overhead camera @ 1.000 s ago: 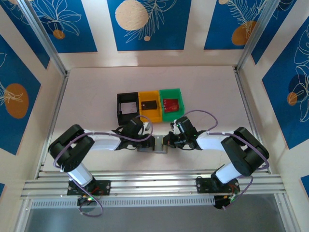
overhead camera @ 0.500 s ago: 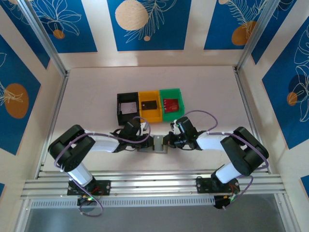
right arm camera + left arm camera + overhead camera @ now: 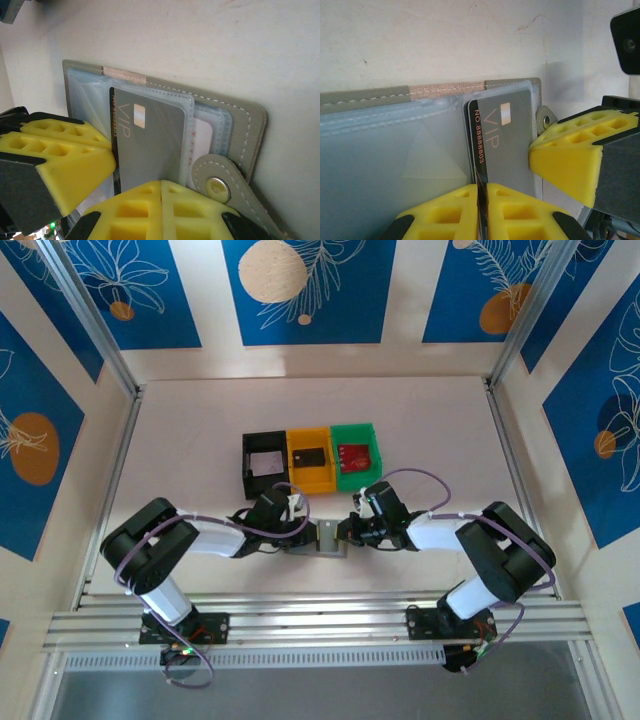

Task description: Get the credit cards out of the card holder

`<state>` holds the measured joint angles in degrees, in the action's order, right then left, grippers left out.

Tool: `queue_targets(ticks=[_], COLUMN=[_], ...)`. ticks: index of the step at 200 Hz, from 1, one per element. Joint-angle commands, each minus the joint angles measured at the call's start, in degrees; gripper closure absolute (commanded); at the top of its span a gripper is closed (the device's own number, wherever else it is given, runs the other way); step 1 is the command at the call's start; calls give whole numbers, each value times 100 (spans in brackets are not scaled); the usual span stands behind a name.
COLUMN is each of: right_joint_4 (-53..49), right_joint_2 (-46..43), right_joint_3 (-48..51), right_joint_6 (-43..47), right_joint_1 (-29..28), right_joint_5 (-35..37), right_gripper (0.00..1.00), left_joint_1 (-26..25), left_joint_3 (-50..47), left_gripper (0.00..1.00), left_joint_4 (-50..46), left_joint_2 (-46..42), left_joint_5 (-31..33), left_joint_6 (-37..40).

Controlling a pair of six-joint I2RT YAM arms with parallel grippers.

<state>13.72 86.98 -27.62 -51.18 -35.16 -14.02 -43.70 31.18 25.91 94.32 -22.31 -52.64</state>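
Beige counter carries a row of three small plastic bins beyond both end effectors: black bin, yellow bin, green bin, walls touching, each with a flat card-like item inside (pale, dark, red). Flat grey folding card holder lies opened flat on the counter between the two end effectors, pale whitish-blue clear pockets facing up, grey stitched border at the edge away from them. Left end effector is at the holder's left side in the top view; yellow fingers clenched on the near edge of a grey "VIP" credit card, thin card edge visible in the seam between them. The card still sits mostly inside its clear pocket. Right end effector is clenched at the holder's opposite side, one yellow finger touching the holder just beside the card; cannot tell whether a panel is pinched between them. Grey snap tab with metal stud sits just right of the right end effector's fingers.
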Motion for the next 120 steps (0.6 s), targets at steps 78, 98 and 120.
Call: queue_targets(ticks=[78,98,120], right_joint_4=[-423,-481,-549], right_joint_2=[258,192,98], right_joint_3=[195,208,223], right_joint_6=[12,52,93], right_joint_1=[-62,-36,7], right_joint_5=[110,101,101], right_gripper=[100,100,100], left_joint_1=[-75,-65,-60], left_joint_3=[100,112,103], left_gripper=[100,100,100], left_joint_4=[286,52,-106], left_joint_2=[-102,-216,-354], left_joint_5=[-159,-65,-4], left_joint_6=[136,201,287])
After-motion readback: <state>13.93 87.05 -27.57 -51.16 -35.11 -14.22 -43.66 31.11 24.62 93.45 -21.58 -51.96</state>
